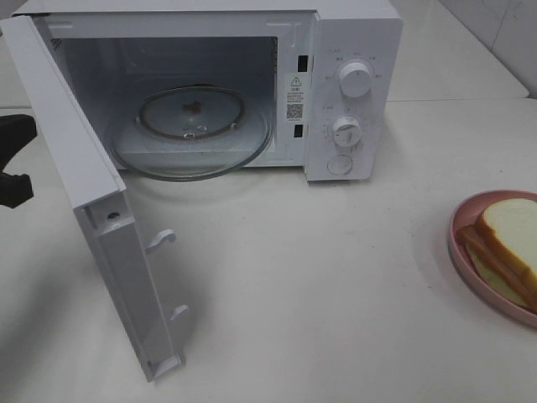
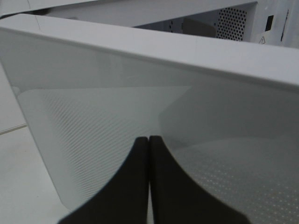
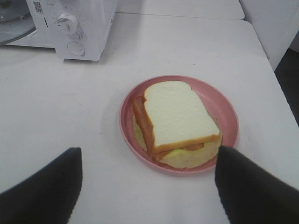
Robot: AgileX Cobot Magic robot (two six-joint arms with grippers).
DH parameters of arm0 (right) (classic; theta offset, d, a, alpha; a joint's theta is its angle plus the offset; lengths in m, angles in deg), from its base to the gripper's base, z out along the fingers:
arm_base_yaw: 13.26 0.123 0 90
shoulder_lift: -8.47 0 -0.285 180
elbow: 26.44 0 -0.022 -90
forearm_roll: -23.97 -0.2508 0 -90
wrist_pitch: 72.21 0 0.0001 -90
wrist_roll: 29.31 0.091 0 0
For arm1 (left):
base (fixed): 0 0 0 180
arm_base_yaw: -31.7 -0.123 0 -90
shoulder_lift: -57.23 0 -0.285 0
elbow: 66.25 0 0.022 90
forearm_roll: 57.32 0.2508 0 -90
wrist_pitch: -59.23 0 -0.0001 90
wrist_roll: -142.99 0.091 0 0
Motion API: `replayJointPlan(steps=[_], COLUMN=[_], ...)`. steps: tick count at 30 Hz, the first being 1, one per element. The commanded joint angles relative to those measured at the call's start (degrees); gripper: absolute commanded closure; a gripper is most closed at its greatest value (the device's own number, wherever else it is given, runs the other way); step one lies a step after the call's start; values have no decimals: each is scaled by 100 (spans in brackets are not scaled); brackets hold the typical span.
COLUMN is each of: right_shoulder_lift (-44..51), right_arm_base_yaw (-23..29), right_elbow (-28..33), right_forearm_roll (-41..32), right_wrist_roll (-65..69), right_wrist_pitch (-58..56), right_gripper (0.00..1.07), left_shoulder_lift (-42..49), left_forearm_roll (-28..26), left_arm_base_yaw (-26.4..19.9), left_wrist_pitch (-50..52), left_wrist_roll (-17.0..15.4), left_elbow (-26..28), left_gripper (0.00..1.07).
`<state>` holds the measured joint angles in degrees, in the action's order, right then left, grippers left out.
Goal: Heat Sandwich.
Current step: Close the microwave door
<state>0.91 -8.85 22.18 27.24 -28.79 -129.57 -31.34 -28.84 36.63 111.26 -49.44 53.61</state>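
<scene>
While the microwave [image 1: 252,84] is seen from the high camera with its door [image 1: 92,210] swung wide open toward the left, a round glass turntable [image 1: 193,134] is shown lying inside the cavity. Two white dials [image 1: 355,80] are stacked on the control panel at the oven's right side, with a round button below them. Everything is set on a white table [image 1: 319,294].

The sandwich [image 3: 175,122] is found on a round pink plate [image 3: 224,105] at the far right edge of the table, well apart from the microwave. White bread with a tan crust is seen on top, a thin pinkish-brown filling beneath it, and a pale yellowish-green layer at the bottom.

The right gripper [image 3: 147,186] is held above the near side of the plate, its two black fingers [image 3: 44,189] spread wide apart and touching nothing.

The left gripper [image 2: 148,140] is viewed close against the outer face of the open door, its black fingertips pressed together with nothing between them. In the high view only a dark part of that arm is glimpsed at the left edge, beside the door.
</scene>
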Motion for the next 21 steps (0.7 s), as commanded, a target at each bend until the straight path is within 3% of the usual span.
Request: replayJointPlan(steps=[1,8,9,14,17,21], right_shoulder_lift=[155,155,155,155,155,155], right_arm_base_yaw=[-46,-46,-46,-46,-46,-46], right_elbow=[11,11,11,11,11,11], right_forearm_roll=[17,17,17,17,17,17], right_wrist_roll=[52,52,52,57,57,57], right_wrist_pitch=[46,46,46,46,46,46], right_gripper=[32,32,32,32,32,32], left_shoulder_lift=[-149,-424,-521,-739,-934,-1089], left_forearm_roll=[-441,-1272,-1581,-2286,-2848,-3151], left_arm_base_yaw=[292,796,974,1467,1822,2086], left_wrist_pitch=[149,252,338,453,470,464], left_wrist_roll=[281,647,837,1186,1318,1438], left_elbow=[40,46,46,69,223,413], left_gripper=[107,107,107,107,107,107])
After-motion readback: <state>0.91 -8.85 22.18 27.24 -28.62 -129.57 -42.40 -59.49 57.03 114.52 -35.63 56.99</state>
